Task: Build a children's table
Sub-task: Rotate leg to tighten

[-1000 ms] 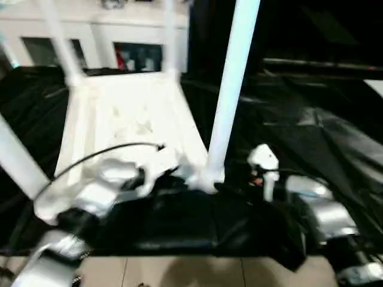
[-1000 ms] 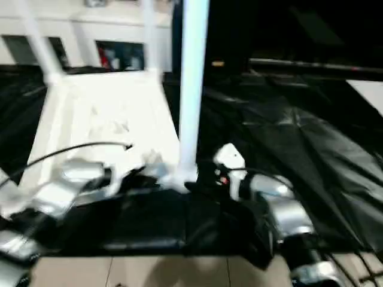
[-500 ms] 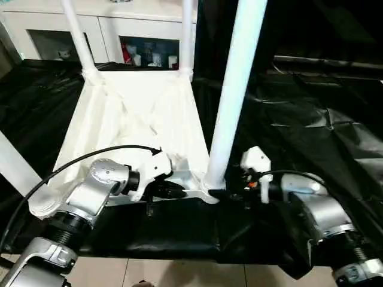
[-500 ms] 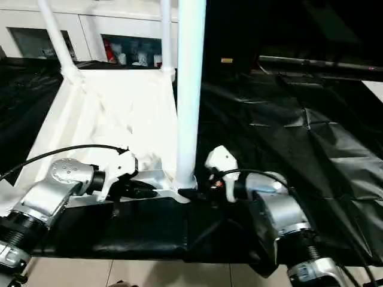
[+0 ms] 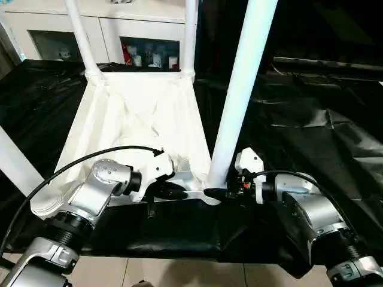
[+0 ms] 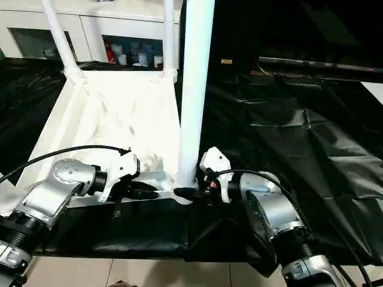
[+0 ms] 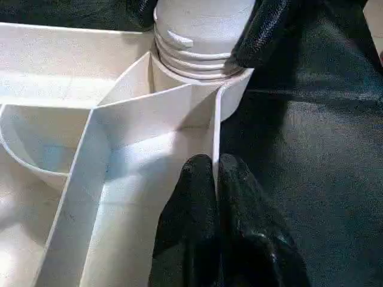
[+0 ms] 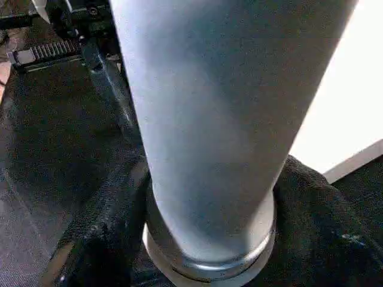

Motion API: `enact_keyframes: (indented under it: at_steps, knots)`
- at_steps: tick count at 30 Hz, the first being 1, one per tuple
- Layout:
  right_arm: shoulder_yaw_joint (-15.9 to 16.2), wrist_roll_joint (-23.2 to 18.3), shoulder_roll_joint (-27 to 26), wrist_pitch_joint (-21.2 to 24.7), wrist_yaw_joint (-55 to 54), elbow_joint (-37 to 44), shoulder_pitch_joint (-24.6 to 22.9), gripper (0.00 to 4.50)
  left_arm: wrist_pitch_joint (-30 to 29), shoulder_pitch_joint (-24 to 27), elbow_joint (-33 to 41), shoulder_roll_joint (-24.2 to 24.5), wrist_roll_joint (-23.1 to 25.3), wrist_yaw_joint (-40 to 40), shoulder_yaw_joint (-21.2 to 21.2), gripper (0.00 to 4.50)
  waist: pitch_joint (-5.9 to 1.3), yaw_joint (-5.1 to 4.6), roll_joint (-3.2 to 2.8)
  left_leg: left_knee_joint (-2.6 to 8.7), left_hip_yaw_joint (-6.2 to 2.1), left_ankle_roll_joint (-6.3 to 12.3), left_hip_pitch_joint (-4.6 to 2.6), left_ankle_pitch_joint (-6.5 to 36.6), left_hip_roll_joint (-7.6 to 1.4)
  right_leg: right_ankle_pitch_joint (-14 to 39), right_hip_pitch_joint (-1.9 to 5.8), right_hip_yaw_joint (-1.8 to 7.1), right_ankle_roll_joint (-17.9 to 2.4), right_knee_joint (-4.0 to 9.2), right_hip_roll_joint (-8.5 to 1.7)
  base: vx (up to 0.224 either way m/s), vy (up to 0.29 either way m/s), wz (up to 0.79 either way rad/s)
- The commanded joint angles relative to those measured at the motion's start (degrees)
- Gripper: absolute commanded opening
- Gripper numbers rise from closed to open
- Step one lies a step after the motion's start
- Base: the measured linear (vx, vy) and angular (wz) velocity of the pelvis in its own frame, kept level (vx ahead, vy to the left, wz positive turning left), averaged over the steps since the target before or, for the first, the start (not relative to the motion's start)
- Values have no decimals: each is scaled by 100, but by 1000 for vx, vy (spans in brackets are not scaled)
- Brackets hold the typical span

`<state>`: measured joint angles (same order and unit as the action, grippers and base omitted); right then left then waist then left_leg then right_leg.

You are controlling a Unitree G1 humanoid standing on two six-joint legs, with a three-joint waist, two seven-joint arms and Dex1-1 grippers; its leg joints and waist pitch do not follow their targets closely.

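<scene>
Black sheet [image 5: 311, 119]; no legible writing. Left pincer [image 7: 215, 179] clamped on tabletop [image 5: 137, 119] rim; right pincer [image 6: 190, 192] clamped around leg [image 5: 239, 95].

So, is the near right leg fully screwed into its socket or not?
Not fully. In the left wrist view the leg stands in the corner socket, but several thread rings show above the rim.

The children's table lies upside down on a black sheet [image 5: 299, 119]. Its white tabletop [image 5: 137, 119] shows its underside, with thin ribs crossing it and a raised wall around the edge. Four long white legs stand up from the corners. Two far legs [image 5: 81, 36] [image 5: 190, 33] rise at the back. The near right leg [image 5: 239, 95] stands tall in its round corner socket [image 7: 200, 75], where screw threads show. The near left leg [image 5: 15, 164] leans at the side.
</scene>
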<state>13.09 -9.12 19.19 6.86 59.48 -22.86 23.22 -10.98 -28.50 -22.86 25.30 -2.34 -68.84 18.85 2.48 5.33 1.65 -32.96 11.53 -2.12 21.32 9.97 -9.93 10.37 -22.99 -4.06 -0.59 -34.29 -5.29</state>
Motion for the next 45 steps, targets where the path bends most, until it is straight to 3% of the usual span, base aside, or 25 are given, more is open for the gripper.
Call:
enact_keyframes:
  at_steps: [1, 2, 4, 5, 7, 8, 12, 13, 16, 18, 19, 21, 23, 26, 27, 28, 31, 34, 36, 39, 40, 41, 42, 43, 45]
  knots:
    - [-146, 106, -122, 0, -498, -258, -16, 268, -22, -9, -175, -236, 67, 310, 41, 0, -321, -19, 28, 358, -138, 204, -99, 1122, -351, 1118, 237, 296, -1208, 365, -372, 0, 0, 0]
    - [-383, 265, -425, -125, -1459, -597, 8, 268, -22, -139, -517, -530, 191, 942, -77, 0, -298, -32, 34, 378, -151, 119, -99, 1293, -341, 1433, 233, 290, -1136, 401, -372, 0, 0, 0]
    - [-532, 319, -619, -82, -2035, -781, 36, 267, -28, -226, -699, -714, 226, 1266, -144, 0, -279, -77, 51, 406, -201, -147, -128, 1784, -335, 2411, 225, 274, -880, 484, -407, 0, 0, 0]
    - [-600, 346, -736, -36, -2355, -852, 33, 267, -62, -289, -806, -832, 257, 1455, -162, 0, -285, -90, 58, 407, -207, -160, -118, 1807, -333, 2491, 232, 275, -822, 490, -409, 0, 0, 0]
    - [-627, 573, -1051, 33, -3223, -969, 32, 267, -71, -507, -1166, -1173, 428, 2005, -124, 0, -268, -107, 24, 408, -207, -173, -168, 1969, -324, 2749, 159, 289, -674, 550, -395, 0, 0, 0]
    - [-635, 662, -1187, 97, -3575, -1005, 53, 267, -95, -595, -1301, -1322, 477, 2243, -125, 0, -270, -120, 34, 406, -210, -188, -160, 1993, -307, 2874, 159, 285, -614, 568, -396, 0, 0, 0]
    - [-654, 729, -1650, 167, -4147, -1173, 183, 267, -70, -836, -1677, -1756, 624, 2737, -104, 0, -278, -126, 12, 412, -219, -151, -169, 2070, -309, 2974, 132, 282, -518, 610, -393, 0, 0, 0]
    - [-578, 774, -1762, 77, -4150, -1243, 234, 267, -6, -887, -1764, -1842, 701, 2751, -42, 0, -287, -119, -23, 424, -227, -141, -161, 2040, -313, 2843, 148, 280, -529, 598, -394, 0, 0, 0]
    - [-540, 699, -1892, -139, -4059, -1294, 292, 267, 68, -939, -1861, -1908, 806, 2701, 52, 0, -297, -112, -13, 426, -212, -92, -156, 2030, -320, 2511, 154, 290, -610, 585, -394, 0, 0, 0]
    - [-624, 570, -1882, -191, -3925, -1239, 293, 322, 96, -953, -1890, -1876, 803, 2677, 30, 0, -301, -110, -12, 430, -208, -55, -142, 1996, -320, 2391, 173, 292, -651, 568, -390, 0, 0, 0]
    - [-639, 549, -1880, -196, -3909, -1231, 293, 322, 102, -957, -1898, -1871, 803, 2679, 23, 0, -303, -105, -12, 429, -206, -41, -145, 1985, -324, 2350, 172, 295, -667, 564, -393, 0, 0, 0]
    - [-691, 482, -1727, -263, -3713, -1116, 312, 346, 160, -961, -1920, -1748, 792, 2618, -42, 0, -299, -101, -25, 432, -201, -19, -138, 1998, -321, 2312, 177, 291, -701, 564, -384, 0, 0, 0]
    - [-661, 463, -1575, -248, -3445, -1044, 317, 364, 243, -950, -1924, -1661, 795, 2512, -68, 0, -304, -88, 5, 427, -198, 13, -126, 1962, -318, 2330, 195, 291, -691, 564, -389, 0, 0, 0]
    - [-414, 473, -1058, -218, -2524, -764, 216, 382, 490, -874, -1856, -1458, 775, 2220, -121, 0, -311, -57, 2, 423, -203, 76, -111, 1834, -335, 2250, 216, 288, -684, 549, -396, 0, 0, 0]
    - [-212, 473, -657, -231, -1860, -506, 79, 382, 607, -801, -1788, -1329, 720, 2029, -162, 0, -307, -51, 27, 414, -189, 117, -109, 1783, -332, 2134, 215, 289, -704, 543, -382, 0, 0, 0]
    - [-212, 473, -657, -231, -1860, -506, 79, 382, 607, -801, -1788, -1329, 720, 2029, -162, 0, -303, -23, 28, 408, -188, 155, -108, 1753, -337, 2104, 229, 291, -695, 541, -387, 0, 0, 0]
    - [-93, 269, 10, -71, -840, 4, -125, 382, 980, -469, -1361, -944, 419, 1060, -119, 0, -323, -7, 44, 397, -181, 289, -61, 1531, -346, 1810, 273, 304, -774, 478, -402, 0, 0, 0]
    - [-176, 118, 208, 34, -468, 131, -119, 382, 901, -217, -899, -658, 179, 396, -56, 0, -350, -30, 34, 375, -175, 363, -48, 1242, -357, 1381, 273, 295, -1026, 407, -396, 0, 0, 0]
    - [-195, 19, 268, 119, -310, 146, -77, 382, 689, -64, -556, -509, 2, 30, -44, 0, -338, -25, 14, 373, -149, 371, -92, 1197, -372, 1244, 234, 298, -1151, 395, -370, 0, 0, 0]
    - [-183, -77, 304, 276, -163, 169, -45, 382, 587, 50, -332, -402, -106, -247, -13, 0, -332, -6, -9, 372, -126, 374, -100, 1150, -382, 1054, 226, 292, -1285, 368, -345, 0, 0, 0]
    - [-177, -94, 306, 306, -122, 172, -39, 382, 562, 80, -281, -376, -125, -292, 0, 0, -332, 4, -11, 375, -128, 365, -98, 1153, -383, 1052, 230, 290, -1288, 367, -347, 0, 0, 0]
    - [-173, -94, 306, 308, -111, 169, -35, 382, 557, 98, -255, -364, -131, -311, 8, 0, -325, 9, 39, 377, -130, 347, -83, 1184, -376, 1136, 241, 292, -1262, 364, -362, 0, 0, 0]
    - [-161, -103, 299, 333, -54, 173, -30, 382, 531, 129, -215, -351, -153, -355, 7, 0, -322, 11, 22, 383, -133, 313, -89, 1228, -374, 1278, 238, 295, -1219, 385, -377, 0, 0, 0]
    - [-129, -82, 291, 330, -10, 161, -25, 382, 527, 147, -198, -355, -149, -347, 2, 0, -314, -2, 52, 388, -134, 274, -93, 1292, -371, 1415, 231, 297, -1170, 405, -377, 0, 0, 0]
    - [-59, -54, 289, 361, 85, 148, -23, 382, 552, 166, -180, -364, -126, -293, -16, 0, -311, -2, 51, 389, -142, 241, -91, 1333, -366, 1579, 234, 304, -1096, 419, -393, 0, 0, 0]
